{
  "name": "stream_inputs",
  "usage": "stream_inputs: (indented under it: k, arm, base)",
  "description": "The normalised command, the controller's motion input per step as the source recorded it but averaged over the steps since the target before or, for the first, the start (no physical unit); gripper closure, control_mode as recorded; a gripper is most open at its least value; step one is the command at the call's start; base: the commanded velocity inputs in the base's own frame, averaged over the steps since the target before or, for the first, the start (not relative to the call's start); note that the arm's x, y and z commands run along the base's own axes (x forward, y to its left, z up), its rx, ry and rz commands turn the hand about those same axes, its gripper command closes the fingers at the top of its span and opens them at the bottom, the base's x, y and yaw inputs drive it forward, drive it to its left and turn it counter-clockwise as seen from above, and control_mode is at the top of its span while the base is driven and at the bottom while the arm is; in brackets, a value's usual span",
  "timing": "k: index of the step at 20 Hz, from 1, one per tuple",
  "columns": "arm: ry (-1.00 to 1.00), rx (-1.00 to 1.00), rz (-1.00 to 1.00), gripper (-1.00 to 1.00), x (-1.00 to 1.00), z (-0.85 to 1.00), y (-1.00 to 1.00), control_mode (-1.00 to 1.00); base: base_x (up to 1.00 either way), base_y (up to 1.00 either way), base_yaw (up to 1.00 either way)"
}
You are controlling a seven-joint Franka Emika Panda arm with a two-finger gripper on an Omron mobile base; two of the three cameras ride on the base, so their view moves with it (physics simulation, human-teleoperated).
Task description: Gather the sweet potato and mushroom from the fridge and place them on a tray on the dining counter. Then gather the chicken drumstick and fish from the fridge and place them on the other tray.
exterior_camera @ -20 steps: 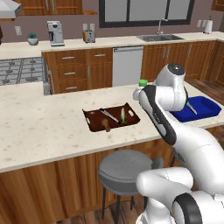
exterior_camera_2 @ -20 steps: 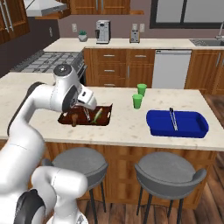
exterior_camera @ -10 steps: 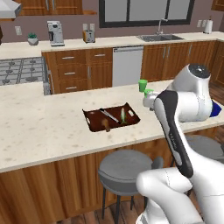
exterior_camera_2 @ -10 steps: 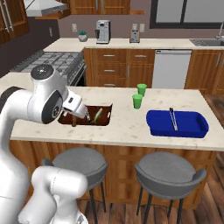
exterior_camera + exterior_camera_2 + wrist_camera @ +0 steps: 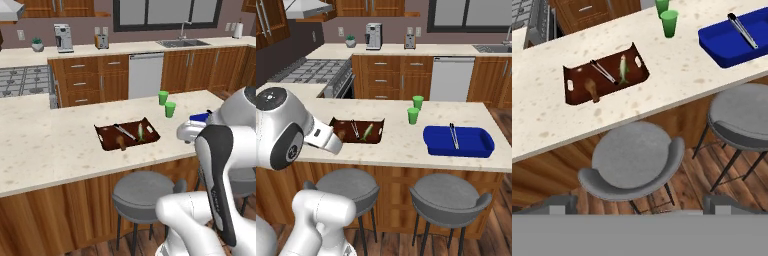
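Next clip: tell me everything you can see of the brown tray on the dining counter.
The brown tray is a shallow, dark reddish-brown rectangle with raised walls, upturned corners and a cut-out handle slot at each short end; it looks like glossy wood or plastic. It lies flat on the pale dining counter, near the edge above a grey stool, well apart from the blue tray. Inside lie metal tongs, a greenish fish and a brown chicken drumstick. No gripper touches it.
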Motion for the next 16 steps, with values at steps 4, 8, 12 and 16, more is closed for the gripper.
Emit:
stream_inputs:
  k: [4, 8, 12, 16]
  arm:
    - [0.00, -0.02, 0.00, -1.00, -0.59, -0.08, 0.00, -1.00]
    - [0.00, -0.01, 0.01, -1.00, 0.00, 0.00, 0.01, -1.00]
    - [0.00, 0.00, 0.00, -1.00, 0.00, 0.00, 0.00, -1.00]
    - [0.00, 0.00, 0.00, -1.00, 0.00, 0.00, 0.00, 1.00]
  base:
    - [0.00, 0.00, 0.00]
    - [0.00, 0.00, 0.00]
    - [0.00, 0.00, 0.00]
    - [-0.05, 0.00, 0.00]
